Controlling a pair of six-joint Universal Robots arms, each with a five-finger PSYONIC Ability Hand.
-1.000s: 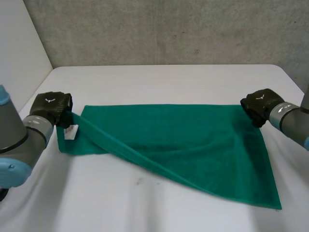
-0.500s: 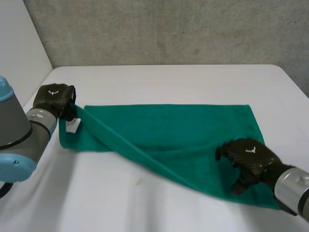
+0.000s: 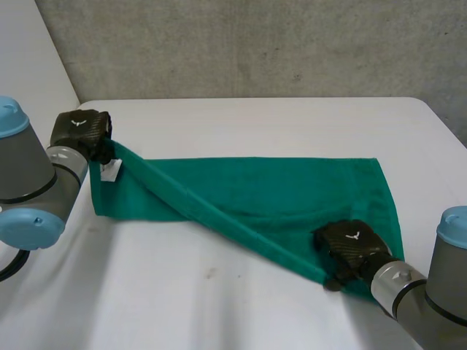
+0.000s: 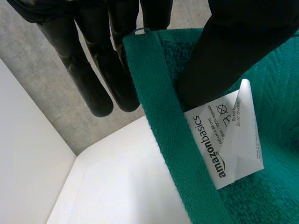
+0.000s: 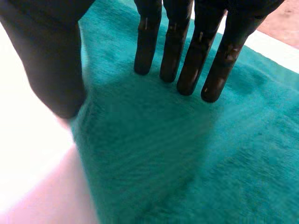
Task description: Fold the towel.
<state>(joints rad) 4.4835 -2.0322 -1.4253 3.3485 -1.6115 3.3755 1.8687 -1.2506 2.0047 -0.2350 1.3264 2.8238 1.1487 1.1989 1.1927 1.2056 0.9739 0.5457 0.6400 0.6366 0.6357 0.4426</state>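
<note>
The green towel [image 3: 277, 186] lies spread on the white table [image 3: 255, 120], with a taut fold running from its far left corner to its near right. My left hand [image 3: 82, 130] holds that left corner lifted off the table. In the left wrist view my left hand [image 4: 93, 70] pinches the hemmed corner of the towel [image 4: 152, 93] against the thumb, beside a white label [image 4: 229, 135]. My right hand [image 3: 349, 246] rests on the towel's near right part, by the fold's end. In its wrist view my right hand [image 5: 187, 56] has straight fingers over the towel [image 5: 187, 163], thumb spread apart at the cloth's edge.
A grey concrete wall [image 3: 255, 44] stands behind the table, and a white wall [image 3: 29, 58] runs along its left side. Bare table [image 3: 182, 292] lies in front of the towel and behind it.
My right hand has left the towel's far right corner and come down onto its near right part. My left hand has carried its corner up and farther back.
</note>
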